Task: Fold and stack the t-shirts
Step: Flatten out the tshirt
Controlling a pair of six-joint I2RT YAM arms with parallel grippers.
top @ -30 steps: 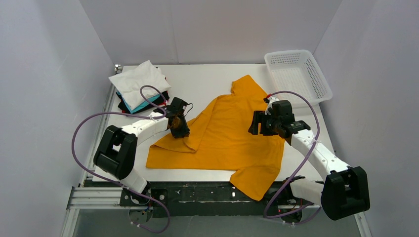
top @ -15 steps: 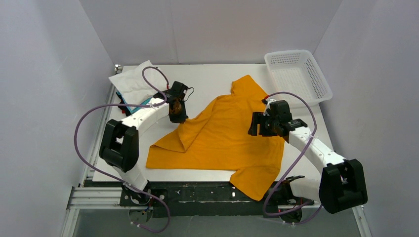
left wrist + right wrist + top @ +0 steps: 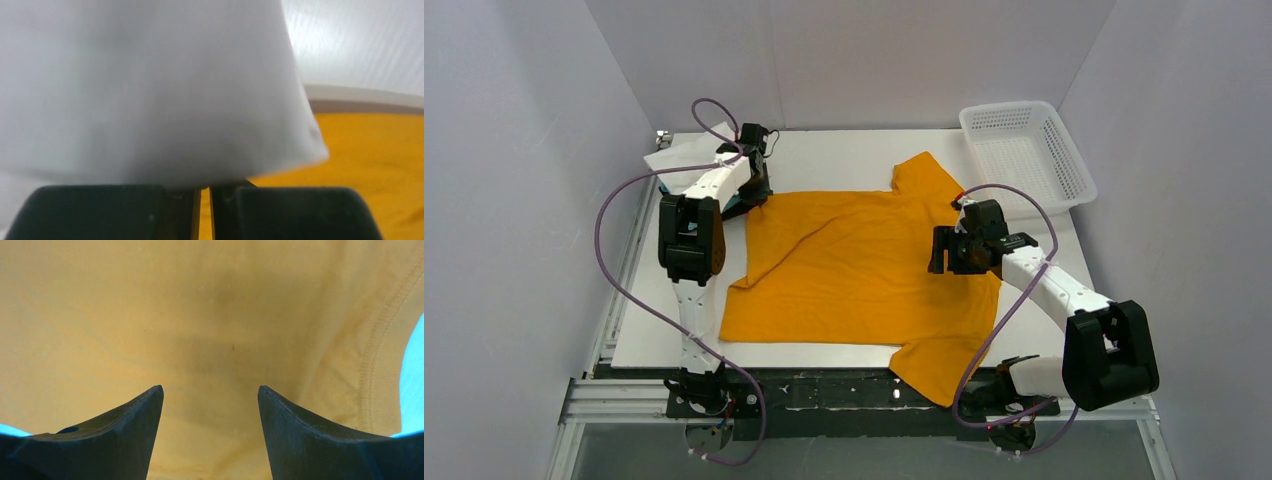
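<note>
The orange-yellow t-shirt [image 3: 854, 270] lies spread across the middle of the table, one sleeve hanging over the near edge. My left gripper [image 3: 754, 192] is at the shirt's far left corner, shut on a thin fold of the orange cloth [image 3: 205, 210]. It sits right beside the stack of folded t-shirts, whose white top shirt [image 3: 679, 160] fills most of the left wrist view [image 3: 150, 90]. My right gripper [image 3: 944, 250] hovers open over the shirt's right side. In the right wrist view, only orange cloth [image 3: 210, 315] shows between its fingers [image 3: 135, 415].
A white mesh basket [image 3: 1024, 150] stands at the table's back right corner. Bare white table [image 3: 844, 150] shows behind the shirt. Grey walls close in on both sides and the back. Purple cables loop off both arms.
My left gripper closed on the orange shirt's folded-over edge and pulled it back and left toward the stack, opening the left half out flat. The right arm hardly moved.
</note>
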